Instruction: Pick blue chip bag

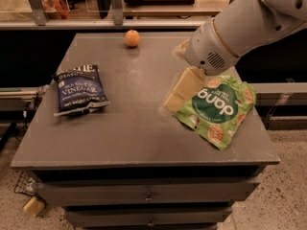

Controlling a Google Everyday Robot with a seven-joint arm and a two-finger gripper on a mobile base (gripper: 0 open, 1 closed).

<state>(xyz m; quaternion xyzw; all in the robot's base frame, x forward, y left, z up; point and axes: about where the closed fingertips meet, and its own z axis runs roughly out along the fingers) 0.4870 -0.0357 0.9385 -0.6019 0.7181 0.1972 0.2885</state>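
Observation:
The blue chip bag lies flat on the left side of the grey table, white "VINEGAR" lettering facing up. My gripper hangs from the white arm over the table's middle right, at the left edge of the green bag. It is well to the right of the blue bag and holds nothing that I can see.
An orange sits near the table's back edge. The green bag with a dark green circle lies at the right, close to the front right corner. A counter and rail run behind the table. Drawers are below the tabletop.

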